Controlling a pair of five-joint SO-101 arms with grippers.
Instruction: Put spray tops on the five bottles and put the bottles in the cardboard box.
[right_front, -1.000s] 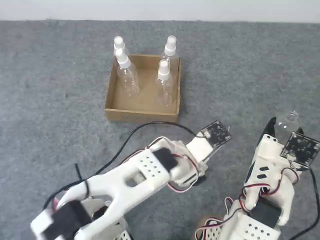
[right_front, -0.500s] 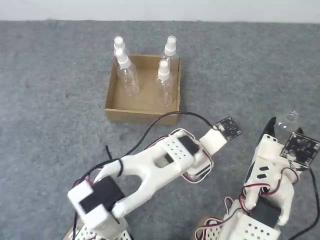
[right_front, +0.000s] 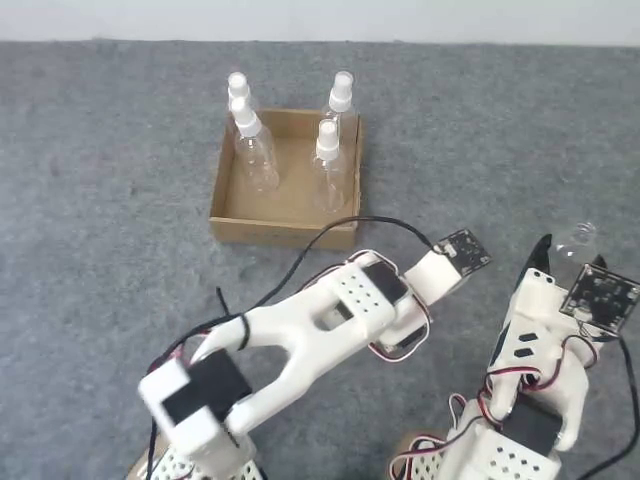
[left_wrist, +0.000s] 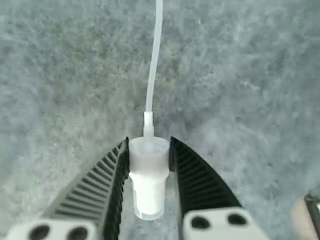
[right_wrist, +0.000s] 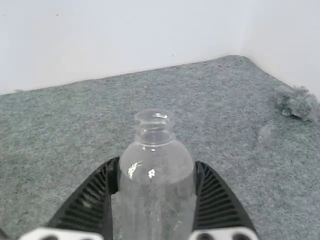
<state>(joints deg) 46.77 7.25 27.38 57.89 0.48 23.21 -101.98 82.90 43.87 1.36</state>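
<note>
A cardboard box sits at the far middle of the grey carpet, holding several clear bottles with white spray tops fitted. My left gripper is shut on a white spray top whose thin dip tube points away from it over the carpet. The left arm stretches across the middle toward the right arm. My right gripper is shut on an upright clear bottle with an open neck, seen at the right edge of the table as the bottle.
Grey carpet covers the table, with a white wall behind. A tuft of grey fluff lies on the carpet beyond the right gripper. A black cable loops over the left arm near the box's front wall.
The left gripper has come down a little and closed on the spray top. The right arm and its bottle have not moved.
</note>
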